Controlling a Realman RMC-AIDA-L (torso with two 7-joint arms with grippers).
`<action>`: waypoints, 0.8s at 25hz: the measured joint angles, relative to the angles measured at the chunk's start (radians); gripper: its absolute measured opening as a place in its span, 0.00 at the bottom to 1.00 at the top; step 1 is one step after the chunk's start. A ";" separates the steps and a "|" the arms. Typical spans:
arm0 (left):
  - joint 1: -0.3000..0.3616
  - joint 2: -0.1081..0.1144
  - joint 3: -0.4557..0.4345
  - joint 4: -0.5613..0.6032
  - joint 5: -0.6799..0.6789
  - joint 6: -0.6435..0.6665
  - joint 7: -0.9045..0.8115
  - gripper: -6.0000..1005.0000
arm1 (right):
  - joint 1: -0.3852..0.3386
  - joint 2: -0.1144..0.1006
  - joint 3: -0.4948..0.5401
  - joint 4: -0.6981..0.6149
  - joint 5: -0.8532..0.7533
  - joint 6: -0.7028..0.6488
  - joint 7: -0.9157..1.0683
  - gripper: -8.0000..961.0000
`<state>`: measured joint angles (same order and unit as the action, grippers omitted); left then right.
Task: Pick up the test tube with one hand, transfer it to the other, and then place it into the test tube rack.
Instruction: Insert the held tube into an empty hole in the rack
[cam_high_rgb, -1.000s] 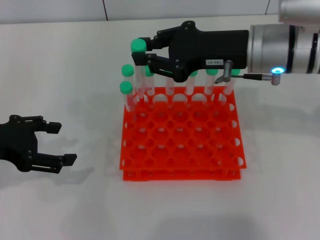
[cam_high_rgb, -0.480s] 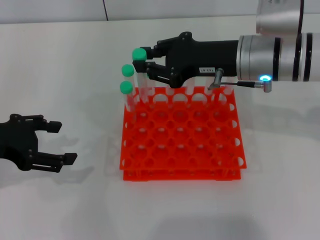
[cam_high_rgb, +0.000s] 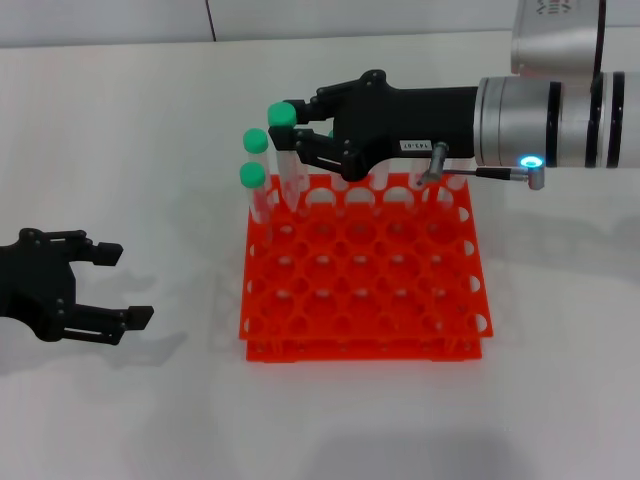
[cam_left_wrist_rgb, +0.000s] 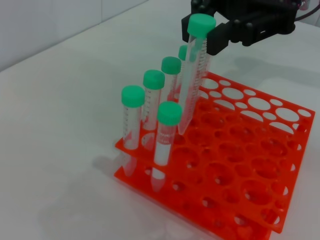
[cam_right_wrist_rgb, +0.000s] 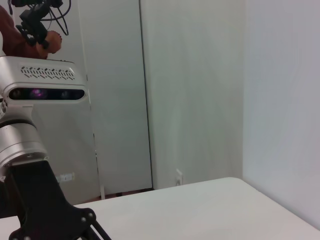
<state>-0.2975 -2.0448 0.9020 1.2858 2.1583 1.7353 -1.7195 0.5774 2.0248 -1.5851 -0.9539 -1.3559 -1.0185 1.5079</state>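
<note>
I'm gripping the slim green-capped clear plastic test tube (cam_high_rgb: 285, 150) in my white-labelled black right gripper (cam_high_rgb: 295, 125), its tip entering the red-orange plastic grid rack's (cam_high_rgb: 365, 270) far-left corner; my unlabelled black left gripper (cam_high_rgb: 125, 285) is hovering released, well left of it.

Head camera looks down on the rack (cam_high_rgb: 363, 265); left wrist views it closer, sidelong.

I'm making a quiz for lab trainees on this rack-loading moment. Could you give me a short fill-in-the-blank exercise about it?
1. The right gripper holds the test tube just below its ____ cap.
2. The tube's lower tip hangs over the red-orange test tube rack, near its ____ left corner in the head view.
3. The left gripper hovers over the table with its fingers ____.

Missing words: green; far; open
</note>
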 joint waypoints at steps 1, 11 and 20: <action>0.000 0.000 0.000 -0.001 0.000 0.000 0.000 0.89 | 0.000 0.000 0.000 0.004 0.000 0.000 0.000 0.28; 0.000 0.002 0.000 -0.005 0.003 -0.004 0.001 0.89 | 0.006 0.002 -0.009 0.023 0.009 0.015 -0.012 0.28; -0.002 0.002 0.000 -0.005 0.003 -0.006 0.004 0.89 | 0.009 0.003 -0.019 0.046 0.026 0.028 -0.032 0.28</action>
<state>-0.2996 -2.0432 0.9020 1.2808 2.1615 1.7290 -1.7157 0.5860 2.0279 -1.6040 -0.9079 -1.3298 -0.9905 1.4757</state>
